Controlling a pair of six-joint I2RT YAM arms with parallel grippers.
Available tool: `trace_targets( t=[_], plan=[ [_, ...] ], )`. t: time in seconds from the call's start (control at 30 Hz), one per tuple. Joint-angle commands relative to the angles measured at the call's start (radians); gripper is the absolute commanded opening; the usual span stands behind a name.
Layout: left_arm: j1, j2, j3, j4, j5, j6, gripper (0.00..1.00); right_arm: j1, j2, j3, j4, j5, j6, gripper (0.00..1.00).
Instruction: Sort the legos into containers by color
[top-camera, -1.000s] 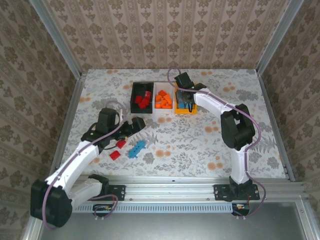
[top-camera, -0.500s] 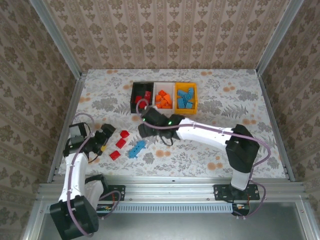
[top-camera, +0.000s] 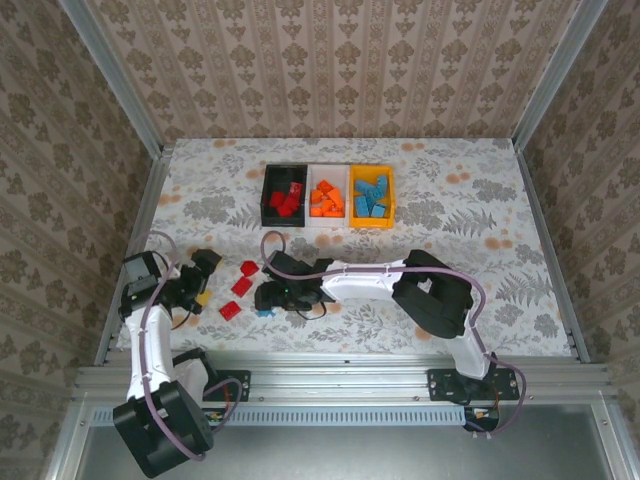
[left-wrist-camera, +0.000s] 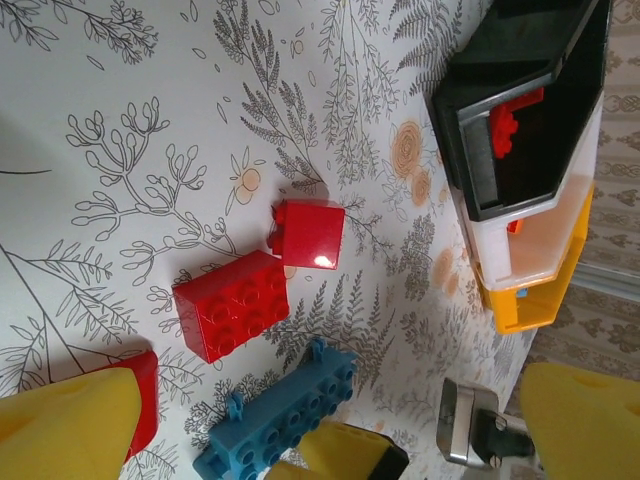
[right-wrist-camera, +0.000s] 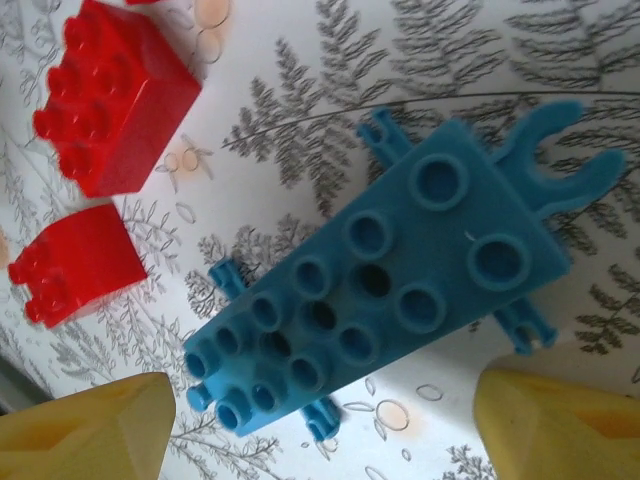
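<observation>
A long blue lego (right-wrist-camera: 390, 290) lies flat on the floral table, and my right gripper (right-wrist-camera: 320, 425) hangs open just over it, its yellow fingertips (right-wrist-camera: 90, 430) apart on either side of the brick's near end without touching it. From above, that gripper (top-camera: 272, 297) hides most of the blue lego (top-camera: 263, 312). Three red legos (top-camera: 248, 267) (top-camera: 241, 286) (top-camera: 229, 309) lie just to its left. My left gripper (top-camera: 202, 274) is open and empty at the left, facing the red legos (left-wrist-camera: 232, 303). The black bin (top-camera: 283, 212) holds red bricks, the white bin (top-camera: 327, 214) orange ones, and the orange-yellow bin (top-camera: 372, 222) blue ones.
The three bins stand side by side at the back centre of the table. Patterned walls and metal rails close in the table on the left, right and back. My right arm (top-camera: 370, 278) stretches across the middle toward the left.
My right arm swung from the orange-yellow bin down and left to hover over the blue lego. My left arm drew back to the left, away from the bricks.
</observation>
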Motion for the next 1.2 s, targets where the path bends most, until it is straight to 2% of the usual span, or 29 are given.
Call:
trace_targets(
  t=[0.0,0.2,0.37,0.67,0.83,0.93,1.07,1.17],
  plan=[
    [0.008,-0.016,-0.006,-0.015,0.031,0.024,1.0,-0.001,0.048,0.021,0.066,-0.066,0.056,0.81],
    [0.01,-0.012,-0.002,-0.009,0.031,0.026,1.0,-0.04,0.078,0.086,-0.016,0.049,-0.027,0.81],
    [0.01,-0.005,0.015,-0.006,0.024,0.027,1.0,-0.082,0.205,0.299,-0.138,0.022,-0.214,0.79],
    [0.014,0.0,0.014,-0.007,0.025,0.034,1.0,-0.058,0.215,0.346,-0.269,0.15,-0.348,0.77],
    [0.013,-0.002,0.015,-0.008,0.031,0.031,1.0,-0.01,0.277,0.471,-0.436,0.274,-0.429,0.75],
    [0.014,-0.008,0.017,-0.015,0.033,0.03,1.0,0.004,0.3,0.5,-0.477,0.312,-0.433,0.67],
    [0.014,-0.022,0.016,-0.018,0.028,0.023,1.0,0.005,0.3,0.507,-0.483,0.313,-0.434,0.47],
    [0.015,-0.027,0.018,-0.019,0.027,0.022,1.0,0.004,0.286,0.501,-0.49,0.327,-0.436,0.38]
  ],
)
